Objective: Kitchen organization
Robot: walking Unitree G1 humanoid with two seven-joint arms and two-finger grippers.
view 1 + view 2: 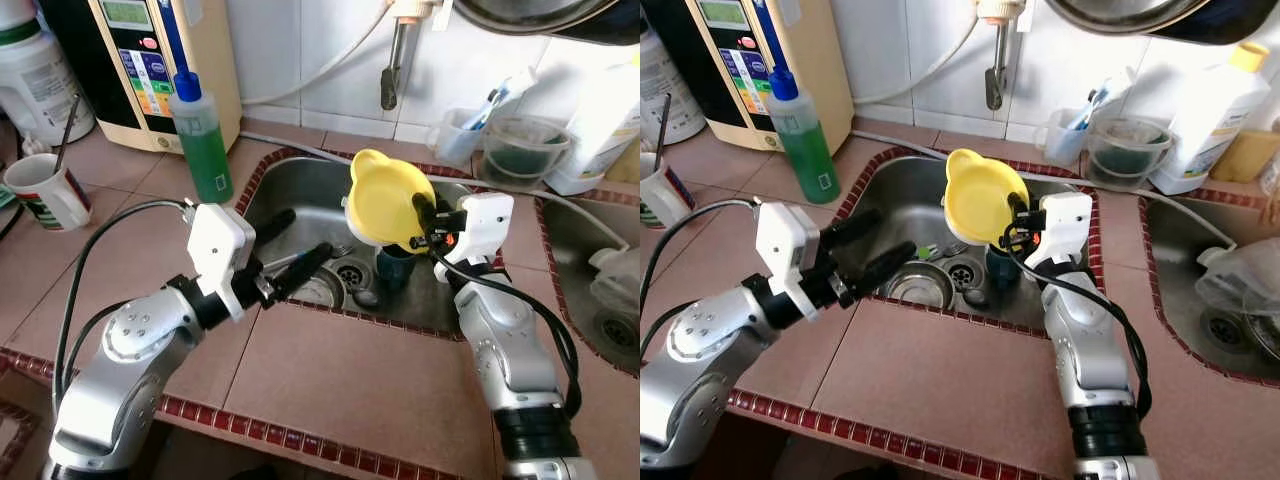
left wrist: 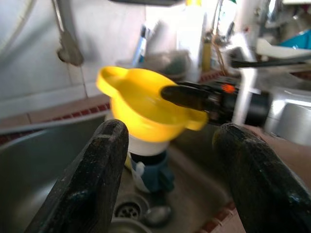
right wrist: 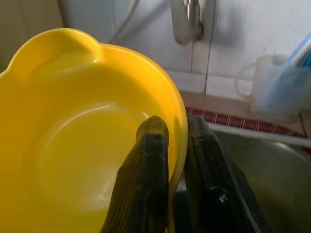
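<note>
Two claws: right claw (image 3: 171, 160) pinches yellow bowl (image 1: 385, 200) rim, partly hiding cup; left claw (image 1: 292, 250) spread.

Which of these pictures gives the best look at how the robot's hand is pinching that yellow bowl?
The right wrist view: the right hand has one finger inside and one outside the yellow bowl rim. Both eye views show the tilted bowl held over the sink, the grip small. The left wrist view shows it blurred.

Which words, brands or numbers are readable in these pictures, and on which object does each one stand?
No text reads clearly.
Appliance panel: coloured buttons and a display, print too small.
White mug: red and green pattern, no legible words.
Green bottle: small label, not readable.
Yellow bowl, held by the right gripper: plain.
</note>
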